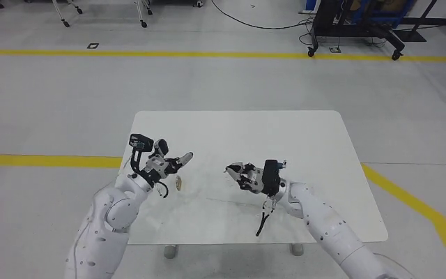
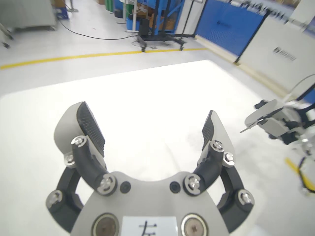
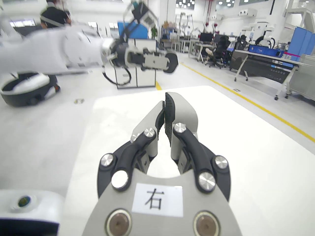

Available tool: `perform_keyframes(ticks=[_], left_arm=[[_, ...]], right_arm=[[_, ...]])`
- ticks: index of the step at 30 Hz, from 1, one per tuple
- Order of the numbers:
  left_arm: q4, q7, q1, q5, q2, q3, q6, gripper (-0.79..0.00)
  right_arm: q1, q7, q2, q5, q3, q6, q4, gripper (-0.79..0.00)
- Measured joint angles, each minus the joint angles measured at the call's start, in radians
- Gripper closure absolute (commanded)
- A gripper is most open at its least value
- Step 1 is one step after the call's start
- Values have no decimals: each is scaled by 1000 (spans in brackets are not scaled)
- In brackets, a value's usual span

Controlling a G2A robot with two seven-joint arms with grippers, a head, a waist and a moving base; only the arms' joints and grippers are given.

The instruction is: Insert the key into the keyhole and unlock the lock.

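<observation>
A small brass-coloured lock (image 1: 179, 183) lies on the white table (image 1: 306, 132) near its left front, just below my left gripper (image 1: 184, 160). That gripper (image 2: 146, 110) hovers above the table, open, with nothing between its ribbed pads. My right gripper (image 1: 231, 169) is raised over the middle of the table, facing the left one across a short gap. Its fingers (image 3: 169, 109) are pressed together. From the left wrist view, a thin metal key (image 2: 246, 129) sticks out of the right gripper (image 2: 256, 121). The left gripper (image 3: 172, 63) appears side-on in the right wrist view.
A black cable (image 1: 263, 220) hangs from the right arm over the table's front. The table's far half and right side are bare. Yellow floor lines (image 1: 209, 54) and a black wheeled stand (image 1: 355, 31) lie beyond the table.
</observation>
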Motion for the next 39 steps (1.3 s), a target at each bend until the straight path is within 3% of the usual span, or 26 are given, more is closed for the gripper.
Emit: perform_keyframes(ticks=[5,8,10,14,18,24,29,30,33,34,39], left_arm=[[68,-263,-47,-681,-1,-43,125,-785],[66,-254,-45,-856,0,-42,109,-785],[66,-225,-44,-859,0,-41,106,-785],[44,-199,-34,-687,-9,-35,100,-785],[41,-224,-30,-776,-7,-29,92,-785],[58,-424,-44,-951,-3,7,30,-785],[76,-550,-59,-952,2,35,-23,-785],[76,-561,-59,-944,3,40,-31,-757],[76,-575,-61,-911,5,56,-57,-570],[76,-574,-62,-899,5,61,-64,-388],[78,-570,-65,-842,7,85,-96,-302]], right_arm=[[-9,24,-9,269,8,-126,16,0],[-9,25,-9,279,8,-125,17,0],[-9,24,-9,273,8,-124,17,0],[-9,24,-9,273,8,-124,17,0],[-27,59,-15,349,-4,-143,32,0],[41,363,-46,881,-146,-180,119,0],[96,667,-51,1324,-224,-180,122,0],[102,713,-50,1380,-226,-180,126,0],[112,838,-52,1521,-228,-180,142,0],[114,869,-53,1552,-228,-180,147,0],[124,998,-64,1678,-225,-180,172,0]])
